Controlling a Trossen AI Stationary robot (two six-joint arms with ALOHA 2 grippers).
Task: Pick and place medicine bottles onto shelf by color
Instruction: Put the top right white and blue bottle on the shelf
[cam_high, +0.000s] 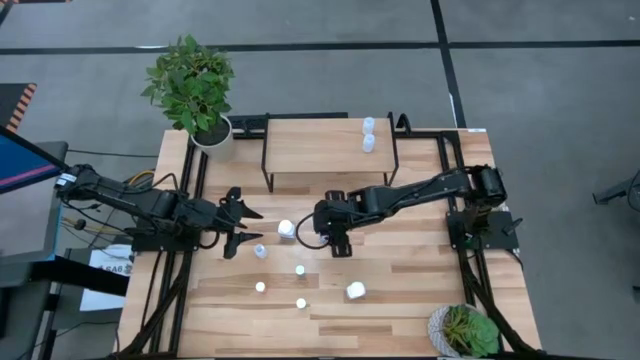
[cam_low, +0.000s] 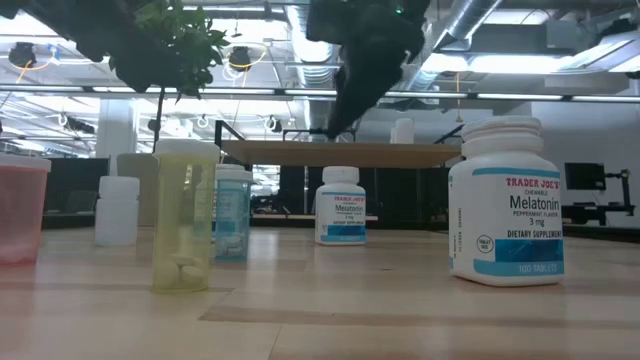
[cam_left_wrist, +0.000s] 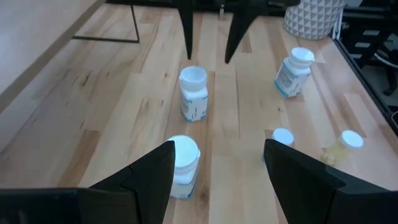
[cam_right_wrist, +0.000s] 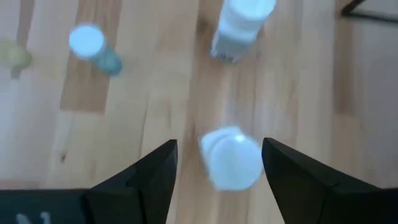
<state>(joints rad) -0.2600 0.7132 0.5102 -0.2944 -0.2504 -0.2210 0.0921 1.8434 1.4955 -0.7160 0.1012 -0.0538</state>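
Wood table (cam_high: 420, 300) centre frame: right gripper (cam_high: 338, 245) hung fingers apart, empty. Left gripper (cam_high: 243, 228) open at centre-left, white bottle (cam_high: 286, 230) between them. Shelf (cam_high: 310, 145) top centre held two white bottles (cam_high: 368, 134); rest scattered below.

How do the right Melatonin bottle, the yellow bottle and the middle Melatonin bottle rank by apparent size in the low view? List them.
1. right Melatonin bottle
2. yellow bottle
3. middle Melatonin bottle
Nearness to the camera inflates the first two.

High cam looks straight down, low cam level across table (cam_high: 400, 300), 2 wrist cams close; all share bottles (cam_high: 356, 290).
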